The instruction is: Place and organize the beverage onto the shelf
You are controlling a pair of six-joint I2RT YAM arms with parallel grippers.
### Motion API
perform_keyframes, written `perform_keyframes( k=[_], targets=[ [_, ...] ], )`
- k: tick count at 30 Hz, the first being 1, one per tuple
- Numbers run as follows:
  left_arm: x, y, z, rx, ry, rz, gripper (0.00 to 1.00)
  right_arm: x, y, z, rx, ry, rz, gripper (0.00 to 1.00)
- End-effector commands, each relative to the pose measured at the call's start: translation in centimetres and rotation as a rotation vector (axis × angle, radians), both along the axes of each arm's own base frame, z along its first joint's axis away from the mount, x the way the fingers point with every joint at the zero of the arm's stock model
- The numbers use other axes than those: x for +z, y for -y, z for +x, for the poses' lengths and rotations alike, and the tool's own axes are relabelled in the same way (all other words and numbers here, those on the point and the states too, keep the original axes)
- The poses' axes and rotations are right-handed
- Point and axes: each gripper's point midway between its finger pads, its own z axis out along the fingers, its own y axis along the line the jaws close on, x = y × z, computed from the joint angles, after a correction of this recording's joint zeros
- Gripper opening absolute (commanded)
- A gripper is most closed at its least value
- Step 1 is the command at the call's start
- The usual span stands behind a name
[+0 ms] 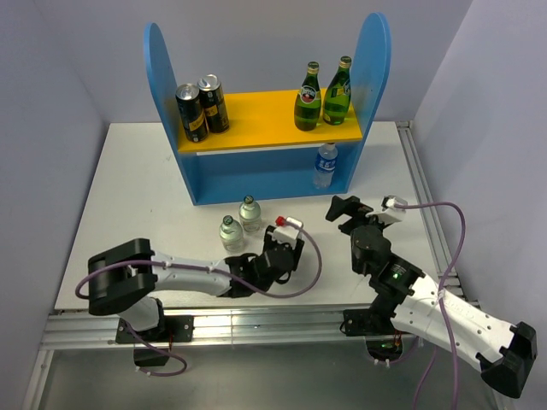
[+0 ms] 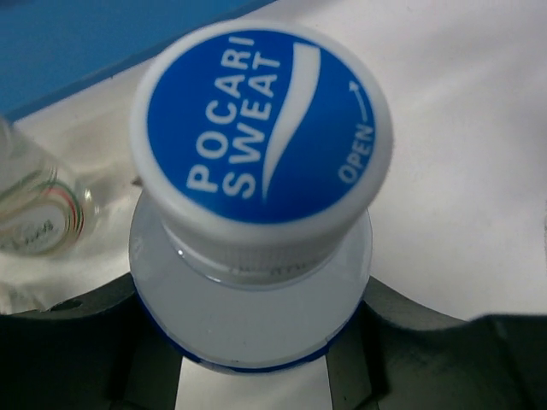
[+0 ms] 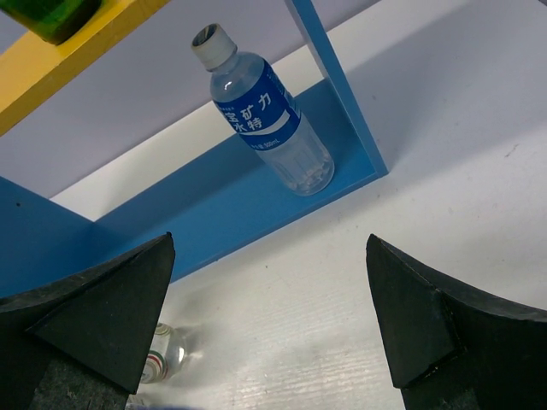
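Left wrist view shows left tool (image 2: pixel 256 367) closed around an upright blue-capped bottle (image 2: pixel 261 128) on the tabletop (image 2: pixel 461 171) between its jaws, presumably gripped for lifting to the shelf (image 1: pixel 256 175) ahead; right tool (image 3: pixel 269 248) empty, spread wide, facing the shelved twin bottle (image 3: pixel 265 120).

You'll see the near water bottle (image 2: pixel 256 329) is clear, smooth plastic. Its cap (image 2: pixel 261 128) is glossy white plastic with a printed blue top and a finely ribbed skirt. The right gripper (image 3: pixel 270 320) has matt black jaws with a faintly grainy face. The shelf (image 1: pixel 256 175) looks like smooth painted board in satin blue, and its upper board (image 1: pixel 256 115) is orange-yellow. The green bottles (image 1: pixel 308 98) are shiny glass, and the cans (image 1: pixel 191 111) are glossy metal. The surface (image 1: pixel 137 188) is matt white and faintly ribbed.
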Motion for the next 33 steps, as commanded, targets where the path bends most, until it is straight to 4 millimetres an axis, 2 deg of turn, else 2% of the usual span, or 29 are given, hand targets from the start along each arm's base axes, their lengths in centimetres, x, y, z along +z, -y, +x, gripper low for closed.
perform_keyframes(
  k=[1, 2, 3, 5, 6, 7, 8, 9, 10, 11, 12, 13, 20, 21, 23, 25, 29, 32, 33],
  targets=[
    [7.6, 3.4, 3.9, 0.020, 0.104, -0.186, 0.00, 0.1, 0.8, -0.2, -0.043, 0.019, 0.008, 1.00],
    [8.3, 3.3, 5.2, 0.032, 0.127, -0.181, 0.00, 0.0, 1.0, -0.2, -0.046, 0.020, 0.008, 1.00],
    [9.7, 3.9, 6.1, 0.036, 0.146, -0.207, 0.00, 0.0, 1.0, -0.3, -0.047, 0.021, 0.007, 1.00],
    [10.1, 4.7, 7.6, 0.029, 0.170, -0.196, 0.00, -0.2, 1.2, -0.3, -0.049, 0.020, 0.004, 1.00],
    [11.7, 4.8, 9.2, 0.055, 0.194, -0.217, 0.00, -0.2, 1.2, -0.4, -0.049, 0.022, 0.005, 1.00],
    [11.2, 5.3, 9.9, 0.056, 0.199, -0.204, 0.00, -0.2, 1.2, -0.4, -0.049, 0.023, 0.008, 1.00],
    [11.5, 6.0, 10.5, 0.034, 0.205, -0.211, 0.00, -0.3, 1.2, -0.4, -0.047, 0.022, 0.005, 1.00],
    [13.0, 6.0, 12.2, 0.053, 0.229, -0.229, 0.00, -0.3, 1.2, -0.3, -0.048, 0.023, 0.005, 1.00],
    [12.1, 6.4, 13.1, 0.054, 0.226, -0.214, 0.00, -0.3, 1.2, -0.3, -0.049, 0.023, 0.008, 1.00],
    [12.2, 6.5, 13.9, 0.055, 0.229, -0.208, 0.00, -0.4, 1.1, -0.3, -0.047, 0.022, 0.004, 1.00],
    [13.4, 6.6, 15.5, 0.068, 0.246, -0.231, 0.00, -0.4, 1.0, -0.3, -0.045, 0.020, 0.001, 1.00],
    [12.6, 6.8, 16.4, 0.074, 0.243, -0.214, 0.00, -0.5, 1.0, -0.3, -0.044, 0.016, -0.002, 1.00],
    [12.3, 6.4, 22.5, 0.137, 0.270, -0.248, 0.00, -0.6, 0.9, -0.2, -0.040, 0.018, 0.004, 1.00],
    [11.9, 6.8, 23.2, 0.128, 0.261, -0.247, 0.00, -0.5, 0.9, -0.2, -0.038, 0.020, 0.005, 1.00],
    [12.3, 6.3, 24.5, 0.146, 0.263, -0.275, 0.00, -0.6, 0.8, -0.2, -0.038, 0.019, 0.006, 1.00],
    [11.8, 6.1, 25.6, 0.149, 0.254, -0.292, 0.00, -0.7, 0.6, -0.2, -0.029, 0.017, 0.005, 1.00],
    [11.2, 6.7, 26.7, 0.130, 0.240, -0.314, 0.00, -0.8, 0.5, 0.0, -0.027, 0.014, 0.002, 1.00],
    [11.0, 8.0, 26.7, 0.079, 0.222, -0.324, 0.00, -0.9, 0.4, 0.0, -0.024, 0.011, -0.001, 1.00],
    [10.4, 8.4, 26.8, 0.069, 0.211, -0.321, 0.00, -1.0, 0.3, 0.1, -0.024, 0.007, -0.006, 1.00]
  ],
)
